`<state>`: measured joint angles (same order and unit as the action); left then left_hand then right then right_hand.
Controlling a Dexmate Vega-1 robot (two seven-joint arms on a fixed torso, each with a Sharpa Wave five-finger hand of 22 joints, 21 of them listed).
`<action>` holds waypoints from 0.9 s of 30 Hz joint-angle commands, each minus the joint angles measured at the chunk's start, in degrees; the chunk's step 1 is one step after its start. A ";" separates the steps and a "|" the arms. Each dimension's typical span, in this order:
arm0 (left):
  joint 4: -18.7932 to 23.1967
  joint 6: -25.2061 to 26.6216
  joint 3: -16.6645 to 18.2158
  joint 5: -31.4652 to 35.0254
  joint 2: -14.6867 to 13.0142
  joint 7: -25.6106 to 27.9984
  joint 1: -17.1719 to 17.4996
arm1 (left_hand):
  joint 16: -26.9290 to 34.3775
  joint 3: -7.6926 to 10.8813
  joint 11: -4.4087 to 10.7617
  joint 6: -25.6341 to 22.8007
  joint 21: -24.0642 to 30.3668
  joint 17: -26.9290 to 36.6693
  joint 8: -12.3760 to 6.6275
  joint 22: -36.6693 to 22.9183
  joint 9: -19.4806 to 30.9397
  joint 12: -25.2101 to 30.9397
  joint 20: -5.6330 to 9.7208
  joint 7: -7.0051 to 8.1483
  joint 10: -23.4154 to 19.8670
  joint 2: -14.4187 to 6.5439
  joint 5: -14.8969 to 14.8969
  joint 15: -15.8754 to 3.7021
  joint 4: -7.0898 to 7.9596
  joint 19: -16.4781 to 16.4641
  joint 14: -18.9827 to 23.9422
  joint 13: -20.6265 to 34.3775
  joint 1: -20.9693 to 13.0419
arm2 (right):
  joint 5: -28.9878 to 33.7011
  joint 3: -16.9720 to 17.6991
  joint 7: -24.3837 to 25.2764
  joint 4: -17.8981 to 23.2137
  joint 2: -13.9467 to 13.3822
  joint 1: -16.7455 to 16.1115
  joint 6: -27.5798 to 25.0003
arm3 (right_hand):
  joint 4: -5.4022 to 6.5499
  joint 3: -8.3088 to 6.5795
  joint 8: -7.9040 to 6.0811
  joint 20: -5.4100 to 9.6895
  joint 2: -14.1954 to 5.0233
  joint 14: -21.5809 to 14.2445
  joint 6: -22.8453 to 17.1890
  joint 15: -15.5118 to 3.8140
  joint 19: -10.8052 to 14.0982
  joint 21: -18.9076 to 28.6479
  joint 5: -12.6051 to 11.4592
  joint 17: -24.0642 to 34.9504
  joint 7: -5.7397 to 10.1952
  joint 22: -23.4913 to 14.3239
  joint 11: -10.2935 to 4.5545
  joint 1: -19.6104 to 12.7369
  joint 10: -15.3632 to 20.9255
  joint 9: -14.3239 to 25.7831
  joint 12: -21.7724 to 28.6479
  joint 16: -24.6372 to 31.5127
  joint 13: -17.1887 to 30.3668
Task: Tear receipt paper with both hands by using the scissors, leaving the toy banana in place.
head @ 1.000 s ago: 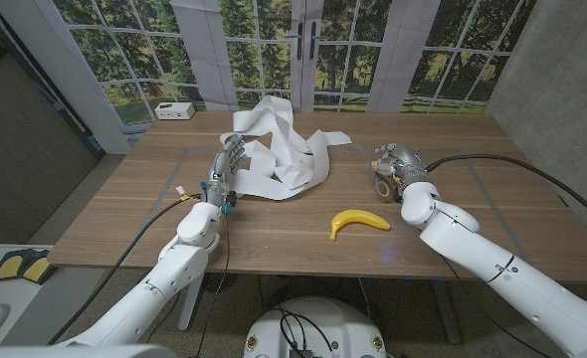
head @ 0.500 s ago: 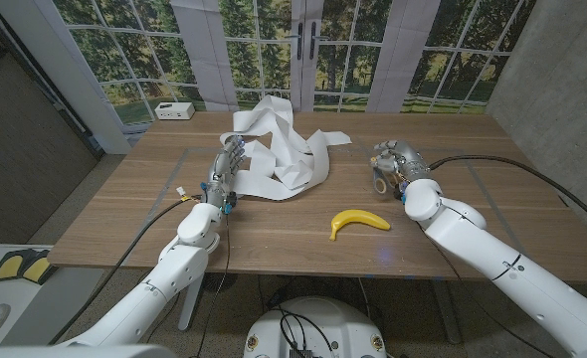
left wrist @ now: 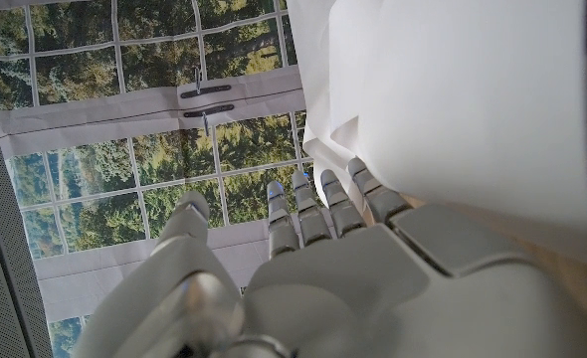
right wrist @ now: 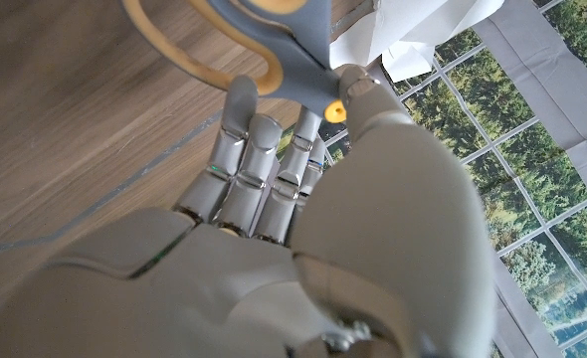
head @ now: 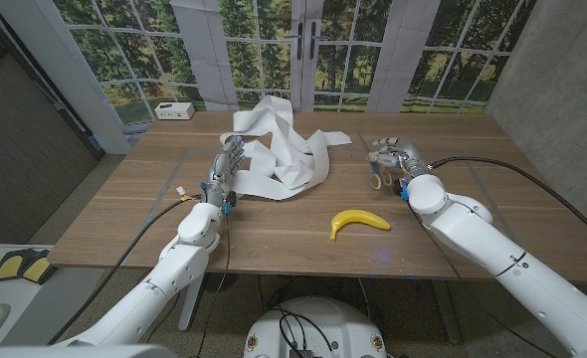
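At the far left of the head view a dark grey wall (head: 25, 119) stands beside the long brown wooden table (head: 154, 214). On the table's far left corner lies a small white box (head: 174, 110). The robot's left hand (head: 226, 167) reaches to the left edge of the crumpled white receipt paper (head: 284, 149), which lies heaped in the middle of the far half of the table. In the left wrist view the fingers (left wrist: 318, 204) of this hand are straight and a little apart, beside the paper; a grip is not visible. Behind the table stands a backdrop of windows with green trees (head: 303, 50). The yellow toy banana (head: 358, 221) lies near the front edge, apart from the paper. The right hand (head: 395, 159) holds the grey scissors with yellow handle loops (right wrist: 274, 55), just right of the paper.
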<state>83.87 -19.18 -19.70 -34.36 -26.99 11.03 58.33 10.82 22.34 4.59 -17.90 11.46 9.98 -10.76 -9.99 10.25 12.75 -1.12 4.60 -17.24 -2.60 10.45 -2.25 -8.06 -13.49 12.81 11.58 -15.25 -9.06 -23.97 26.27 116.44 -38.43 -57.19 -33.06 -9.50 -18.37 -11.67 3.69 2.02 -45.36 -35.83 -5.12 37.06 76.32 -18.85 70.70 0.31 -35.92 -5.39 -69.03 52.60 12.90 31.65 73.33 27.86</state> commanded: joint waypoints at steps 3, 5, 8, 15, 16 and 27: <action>-0.65 -0.50 0.14 -0.23 0.03 -0.56 -0.40 | -0.20 0.28 0.17 -0.06 -0.20 0.16 -0.04 -0.17 0.14 -0.21 -0.31 -0.15 -0.33 -0.01 0.01 -2.73 0.01 -0.18 0.64 0.15 0.58 | -7.55 2.42 0.03 -0.51 0.61 -0.67 4.89 | 0.22 0.13 0.21 5.00 -5.43 -0.45 -0.52 -7.45 -0.16 0.82 -0.57 0.07 -0.04 0.05 -2.03 -5.81 2.56 0.27 0.76 0.54 0.12; -0.67 -0.52 0.15 -0.29 0.04 -0.62 -0.40 | -0.20 0.28 0.14 -0.09 -0.19 0.16 -0.05 -0.17 0.14 -0.22 -0.31 -0.17 -0.32 -0.01 0.01 -2.75 0.00 -0.19 0.64 0.15 0.58 | -8.48 2.64 0.05 -0.45 0.76 -0.72 5.23 | 0.22 0.16 0.22 5.10 -5.41 -0.48 -0.54 -7.45 -0.26 1.00 -0.60 0.09 0.01 0.11 -2.02 -5.83 2.50 0.28 0.80 0.63 0.15; -0.67 -0.55 0.16 -0.30 0.00 -0.65 -0.36 | -0.20 0.29 0.04 -0.15 -0.19 0.16 -0.07 -0.17 0.14 -0.22 -0.29 -0.21 -0.32 -0.01 0.01 -2.77 -0.01 -0.20 0.63 0.15 0.58 | -10.36 3.27 -0.46 -0.57 0.97 -1.01 6.59 | 0.21 0.19 0.22 5.14 -5.37 -0.53 -0.59 -7.45 -0.22 1.29 -0.66 0.11 -0.01 0.19 -2.00 -5.88 2.61 0.29 0.86 0.76 0.08; -0.26 -0.98 0.24 0.11 0.09 -0.02 0.04 | -0.19 0.31 0.09 -0.06 -0.18 0.16 -0.03 -0.17 0.14 -0.20 -0.30 -0.10 -0.39 0.00 0.01 -2.72 -0.02 -0.23 0.67 0.15 0.60 | -16.15 5.42 -2.67 -0.85 1.31 -1.71 10.07 | 0.25 0.27 0.13 5.26 -5.33 -0.49 -0.91 -7.42 -0.56 1.81 -0.76 0.13 0.30 0.36 -2.14 -5.92 2.68 0.34 0.94 0.98 -0.03; -0.07 -1.11 0.23 0.20 0.19 0.21 0.21 | -0.20 0.31 0.09 -0.07 -0.18 0.16 -0.04 -0.17 0.14 -0.19 -0.28 -0.13 -0.42 0.00 0.00 -2.73 -0.02 -0.22 0.66 0.15 0.60 | -16.60 5.53 -2.71 -0.86 1.28 -1.70 10.39 | 0.25 0.28 0.14 5.32 -5.32 -0.48 -0.89 -7.42 -0.64 1.86 -0.77 0.13 0.35 0.39 -2.16 -5.92 2.60 0.35 0.94 1.01 -0.01; 3.17 -2.22 -0.06 2.51 0.36 2.76 2.42 | -0.16 0.33 0.14 -0.17 -0.18 0.15 -0.07 -0.17 0.14 -0.20 -0.26 -0.11 -0.45 0.03 0.00 -2.73 -0.05 -0.25 0.79 0.15 0.62 | -20.84 6.56 -5.97 -1.64 -0.34 -2.17 15.94 | 0.30 0.37 0.07 5.43 -5.29 -0.37 -1.24 -7.41 -0.91 2.67 -0.93 0.12 0.43 0.66 -2.20 -5.99 2.69 0.43 1.08 1.29 -0.16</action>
<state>84.67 -20.28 -19.54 -33.67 -26.87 11.87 59.13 10.82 22.34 4.59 -17.90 11.46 9.98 -10.76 -9.99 10.25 12.75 -1.12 4.60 -17.24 -2.60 10.45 -2.28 -8.06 -13.49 12.84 11.58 -15.25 -24.65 -18.89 23.31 115.54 -37.83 -58.68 -22.50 -9.39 -18.02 -11.67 3.68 2.02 -45.35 -36.45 -5.11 36.41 78.50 -19.31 70.70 0.93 -35.30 -5.39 -69.03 52.60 13.20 31.66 74.06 27.45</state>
